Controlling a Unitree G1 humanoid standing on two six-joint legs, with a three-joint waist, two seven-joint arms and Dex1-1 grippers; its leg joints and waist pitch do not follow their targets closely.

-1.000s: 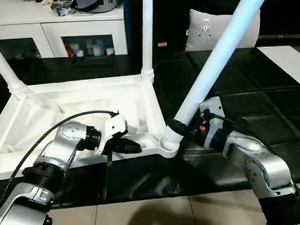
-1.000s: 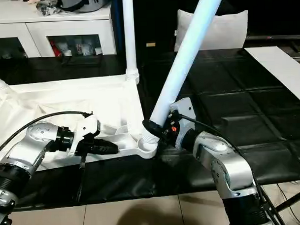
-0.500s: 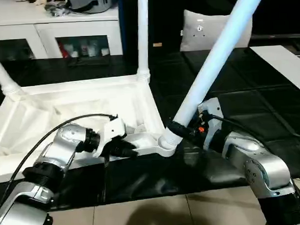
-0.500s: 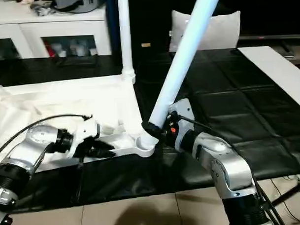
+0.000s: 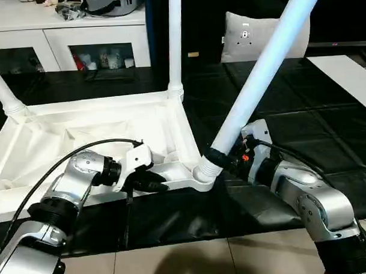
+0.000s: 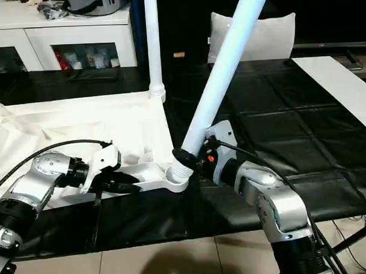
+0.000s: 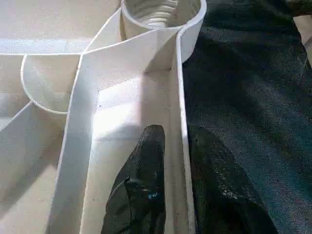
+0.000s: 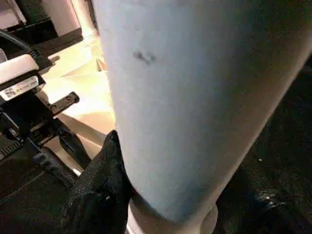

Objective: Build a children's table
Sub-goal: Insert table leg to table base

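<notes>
Children's table [image 5: 111, 133] parts lie before us on a black mat [image 5: 327, 126]: the white square top sits upside down, ribbed underside up, on our left side of the mat. At its near edge we have our left gripper [image 5: 153, 184], and in the left wrist view its two black fingers [image 7: 146, 195] straddle the thin outer rim wall, one finger on each side, a little apart; whether they press the wall we cannot tell. Just to the right, at the near right corner socket [image 5: 202, 172], our right gripper [image 5: 223, 159] has its fingers clamped around the base of a long white leg [image 5: 262, 68], which leans up and away to the right from that socket. The right wrist view shows one black finger [image 8: 102, 190] against the leg's thick lower end. Farther off, a second leg [image 5: 175, 41] stands upright in the far right corner socket, and a third leg [image 5: 2, 86] rises from the far left corner. Beyond the mat we see a grey-white cushion [image 5: 242, 36] and, to the far left, a white cabinet [image 5: 65, 33].
</notes>
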